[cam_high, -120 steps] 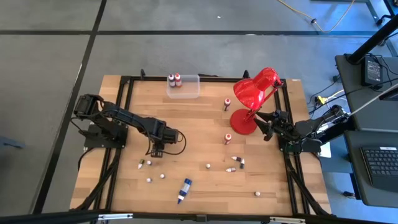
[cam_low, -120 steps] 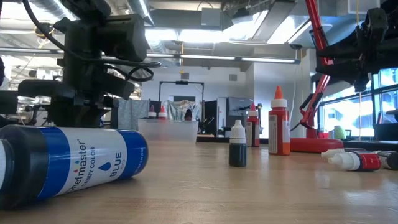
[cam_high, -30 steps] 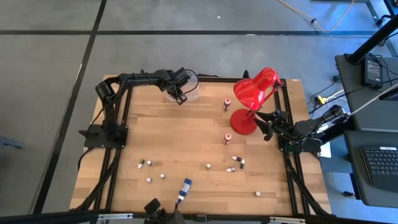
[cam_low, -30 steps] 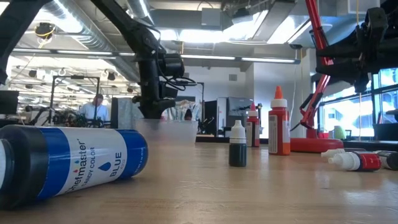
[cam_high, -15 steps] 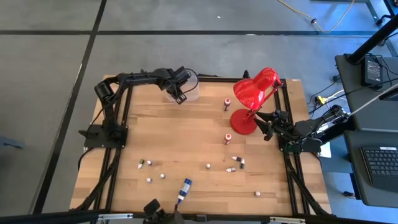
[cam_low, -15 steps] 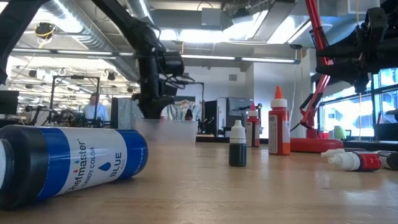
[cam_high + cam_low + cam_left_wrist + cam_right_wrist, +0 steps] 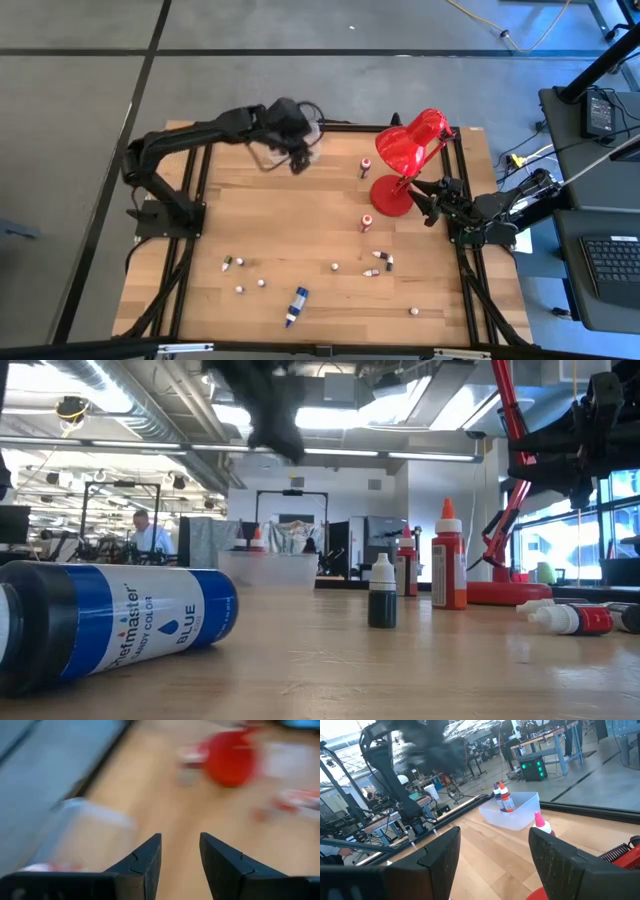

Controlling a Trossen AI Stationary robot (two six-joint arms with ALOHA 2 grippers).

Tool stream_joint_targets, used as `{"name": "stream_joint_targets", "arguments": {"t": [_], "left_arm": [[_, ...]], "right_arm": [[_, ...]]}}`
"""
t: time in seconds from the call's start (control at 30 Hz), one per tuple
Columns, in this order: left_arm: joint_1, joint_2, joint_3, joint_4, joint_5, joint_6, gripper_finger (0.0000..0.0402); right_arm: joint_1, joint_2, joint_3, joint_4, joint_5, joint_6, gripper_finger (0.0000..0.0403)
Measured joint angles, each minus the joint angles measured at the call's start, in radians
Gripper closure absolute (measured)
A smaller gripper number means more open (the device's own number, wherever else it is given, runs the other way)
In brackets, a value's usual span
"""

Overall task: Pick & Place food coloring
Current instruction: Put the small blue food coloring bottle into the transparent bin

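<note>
Small white-capped food coloring bottles lie scattered on the wooden table, among them one [image 7: 367, 222] near the lamp base and one [image 7: 227, 264] at the near left. A longer blue bottle [image 7: 296, 305] lies on its side by the near edge [image 7: 110, 620]. A clear plastic box [image 7: 314, 135] at the far edge holds upright bottles [image 7: 502, 797]. My left gripper [image 7: 180, 855] hangs open and empty, high above the box [image 7: 85, 830]. My right gripper [image 7: 492, 855] waits open by the right edge [image 7: 428, 205].
A red desk lamp [image 7: 410, 150] stands at the far right, its base [image 7: 390, 195] next to my right gripper. In the low view a small dark bottle [image 7: 382, 595] and a taller orange-red one [image 7: 449, 560] stand upright. A black frame rims the table.
My left gripper has risen quickly from the clear box at the far edge and now hangs high above it, tipped less steeply downward. The bottles in the box stay upright. My right arm has kept still.
</note>
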State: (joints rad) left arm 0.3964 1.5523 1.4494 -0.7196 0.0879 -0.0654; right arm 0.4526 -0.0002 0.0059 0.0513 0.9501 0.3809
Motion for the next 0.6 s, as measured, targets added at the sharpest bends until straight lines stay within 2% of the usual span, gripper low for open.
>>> {"name": "stream_joint_targets", "arguments": {"t": [0.13, 0.27, 0.4, 0.6], "left_arm": [[-0.163, -0.034, 0.000, 0.011, 0.108, -0.017, 0.0274], [-0.336, -0.022, -0.001, 0.079, 0.114, -0.036, 0.0272], [-0.475, 0.019, -0.002, 0.179, 0.092, -0.037, 0.0270], [-0.613, 0.092, -0.002, 0.294, -0.016, -0.037, 0.0272]], "right_arm": [[0.000, 0.000, 0.000, 0.000, 0.000, 0.000, 0.0166], [0.000, 0.000, 0.000, 0.000, 0.000, -0.020, 0.0166], [0.000, 0.000, 0.000, 0.000, 0.000, -0.018, 0.0166], [0.000, 0.000, 0.000, 0.000, -0.001, -0.018, 0.0166]]}}
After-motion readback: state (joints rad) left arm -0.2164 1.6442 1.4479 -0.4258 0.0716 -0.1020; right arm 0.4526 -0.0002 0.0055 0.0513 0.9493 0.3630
